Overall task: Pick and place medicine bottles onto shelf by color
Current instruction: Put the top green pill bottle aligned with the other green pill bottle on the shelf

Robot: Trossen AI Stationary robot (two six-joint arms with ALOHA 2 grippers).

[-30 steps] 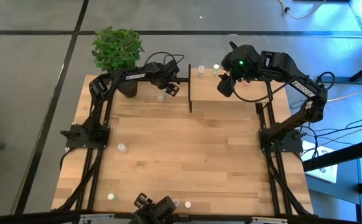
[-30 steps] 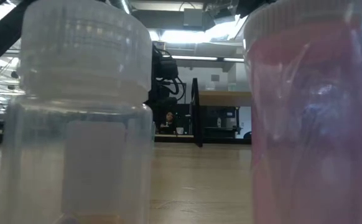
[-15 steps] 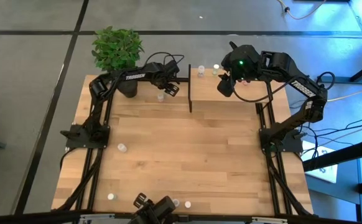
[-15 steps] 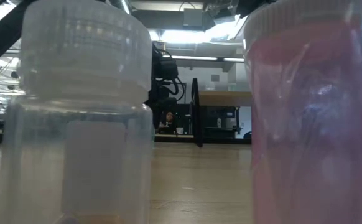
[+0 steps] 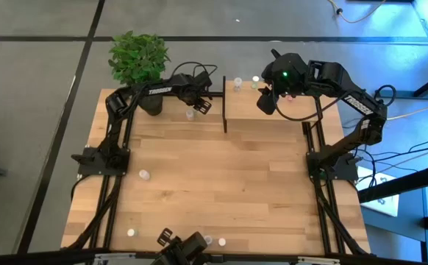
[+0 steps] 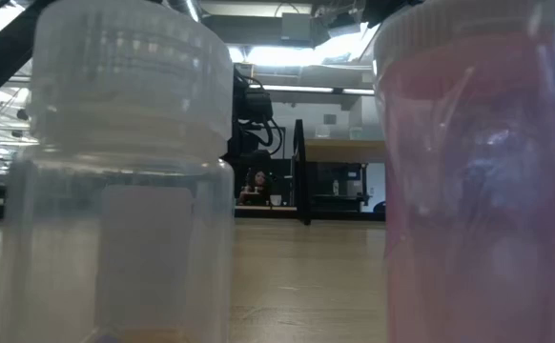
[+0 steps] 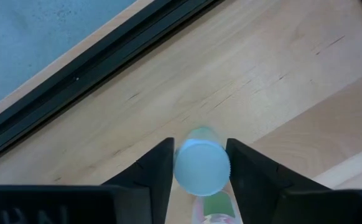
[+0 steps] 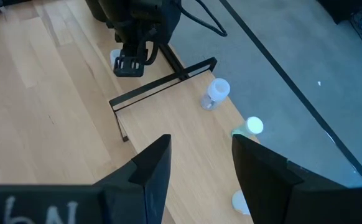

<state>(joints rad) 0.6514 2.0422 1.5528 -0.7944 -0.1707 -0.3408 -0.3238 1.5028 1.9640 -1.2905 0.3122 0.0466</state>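
A medicine bottle with a pale bluish cap stands on the tabletop left of the shelf. My left gripper is over it, pointing steeply down and closing on its cap. My right gripper hangs open above the shelf with nothing between its fingers. Three capped bottles stand along the shelf's far edge. My left gripper has the bottle's cap between its two fingers, one on each side. The fingers come from above, pointing steeply down. The bottle stands upright below them; its foot is hidden by the cap, so whether it rests on the wood does not show.
A potted plant stands at the table's far left corner. Loose bottles lie at the left and near edge. A white-capped bottle and a pink one stand right before the low camera. Black shelf posts rise beside my left gripper.
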